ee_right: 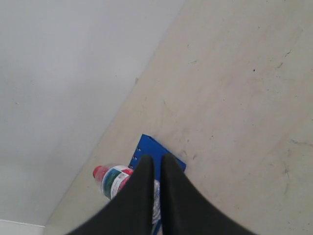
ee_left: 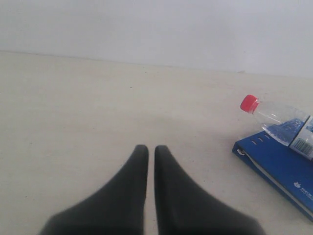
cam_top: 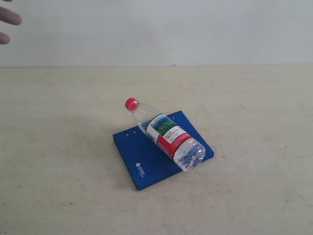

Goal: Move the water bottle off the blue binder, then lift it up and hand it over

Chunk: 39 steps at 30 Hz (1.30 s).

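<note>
The water bottle (cam_top: 166, 134), clear with a red cap and a red, white and green label, lies on its side across the blue binder (cam_top: 146, 161) in the middle of the table. Neither gripper shows in the exterior view. My left gripper (ee_left: 151, 149) is shut with nothing in it, held up over bare table, with the bottle (ee_left: 281, 120) and binder (ee_left: 279, 164) well off to one side. My right gripper (ee_right: 157, 159) is also shut and empty, held well short of the binder (ee_right: 149, 149); its fingers hide part of the bottle (ee_right: 115, 180).
A person's hand (cam_top: 7, 19) reaches in at the exterior view's top left corner. The beige tabletop (cam_top: 244, 98) runs back to a pale wall.
</note>
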Each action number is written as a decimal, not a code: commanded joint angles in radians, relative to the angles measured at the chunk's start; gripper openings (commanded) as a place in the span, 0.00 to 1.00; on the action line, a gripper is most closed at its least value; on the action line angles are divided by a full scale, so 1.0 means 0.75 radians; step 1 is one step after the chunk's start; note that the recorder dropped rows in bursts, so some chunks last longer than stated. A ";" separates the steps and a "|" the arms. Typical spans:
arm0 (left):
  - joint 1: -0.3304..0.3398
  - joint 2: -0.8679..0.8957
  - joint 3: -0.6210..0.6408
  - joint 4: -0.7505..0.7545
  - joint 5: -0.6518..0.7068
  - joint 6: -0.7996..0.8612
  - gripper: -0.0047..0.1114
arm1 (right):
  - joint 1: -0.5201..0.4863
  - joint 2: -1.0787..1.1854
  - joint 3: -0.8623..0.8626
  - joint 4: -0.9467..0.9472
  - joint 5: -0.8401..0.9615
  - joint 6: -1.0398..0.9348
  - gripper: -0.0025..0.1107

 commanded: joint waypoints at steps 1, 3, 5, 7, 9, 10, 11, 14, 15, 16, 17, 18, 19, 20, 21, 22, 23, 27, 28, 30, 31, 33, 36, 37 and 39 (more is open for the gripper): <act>-0.004 -0.005 0.003 0.007 -0.012 0.005 0.08 | 0.003 -0.006 -0.016 0.055 0.040 -0.230 0.02; -0.004 -0.005 0.003 0.007 -0.012 0.005 0.08 | 0.003 -0.006 -0.047 0.122 0.032 -0.395 0.02; -0.004 -0.005 0.003 0.007 -0.012 0.005 0.08 | 0.003 -0.006 -0.084 0.202 -0.008 -0.595 0.02; -0.004 -0.005 0.003 0.007 -0.012 0.005 0.08 | 0.003 -0.006 -0.119 0.288 -0.077 -0.800 0.02; -0.004 -0.005 0.003 0.007 -0.012 0.005 0.08 | 0.003 0.038 -0.148 0.391 -0.107 -0.920 0.02; -0.004 -0.005 0.003 0.007 -0.012 0.005 0.08 | 0.003 0.098 -0.162 0.442 -0.096 -0.978 0.02; -0.004 -0.005 0.003 0.007 -0.012 0.005 0.08 | 0.003 0.157 -0.174 0.483 -0.070 -1.040 0.02; -0.004 -0.005 0.003 0.007 -0.012 0.005 0.08 | 0.003 0.460 -0.226 0.631 0.099 -1.394 0.02; -0.004 -0.005 0.003 0.007 -0.012 0.005 0.08 | 0.003 0.609 -0.268 0.717 0.206 -1.584 0.02; -0.004 -0.005 0.003 0.007 -0.012 0.005 0.08 | 0.003 0.715 -0.302 0.776 0.290 -1.707 0.02; -0.004 -0.005 0.003 0.007 -0.012 0.005 0.08 | 0.003 0.824 -0.352 0.850 0.383 -1.854 0.02; -0.004 -0.005 0.003 0.007 -0.012 0.005 0.08 | 0.003 0.990 -0.410 0.899 0.539 -1.976 0.02; -0.004 -0.005 0.003 0.007 -0.012 0.005 0.08 | 0.003 1.098 -0.475 0.920 0.642 -2.063 0.02; -0.004 -0.005 0.003 0.007 -0.012 0.005 0.08 | 0.003 1.231 -0.541 0.920 0.766 -2.120 0.02; -0.004 -0.005 0.003 0.007 -0.012 0.005 0.08 | 0.003 1.355 -0.609 0.920 0.865 -2.169 0.02; -0.004 -0.005 0.003 0.007 -0.012 0.005 0.08 | 0.003 1.447 -0.659 0.920 0.936 -2.200 0.02; -0.004 -0.005 0.003 0.007 -0.012 0.005 0.08 | 0.003 1.552 -0.722 0.922 0.978 -2.222 0.02; -0.004 -0.005 0.003 0.007 -0.012 0.005 0.08 | 0.050 1.857 -0.964 0.928 0.959 -2.257 0.02; -0.004 -0.005 0.003 0.007 -0.012 0.005 0.08 | 0.078 1.899 -1.037 0.928 0.938 -2.264 0.02; -0.004 -0.005 0.003 0.007 -0.012 0.005 0.08 | 0.153 1.982 -1.198 0.928 0.862 -2.282 0.02; -0.004 -0.005 0.003 0.007 -0.012 0.005 0.08 | 0.189 2.009 -1.263 0.928 0.802 -2.282 0.02; -0.004 -0.005 0.003 0.007 -0.012 0.005 0.08 | 0.287 2.070 -1.419 0.917 0.637 -2.282 0.02; -0.004 -0.005 0.003 0.007 -0.012 0.005 0.08 | 0.421 2.176 -1.593 0.806 0.369 -2.269 0.02; -0.004 -0.005 0.003 0.007 -0.012 0.005 0.08 | 0.458 2.221 -1.640 0.743 0.305 -2.241 0.02; -0.004 -0.005 0.003 0.007 -0.012 0.005 0.08 | 0.503 2.311 -1.725 0.624 0.277 -2.154 0.06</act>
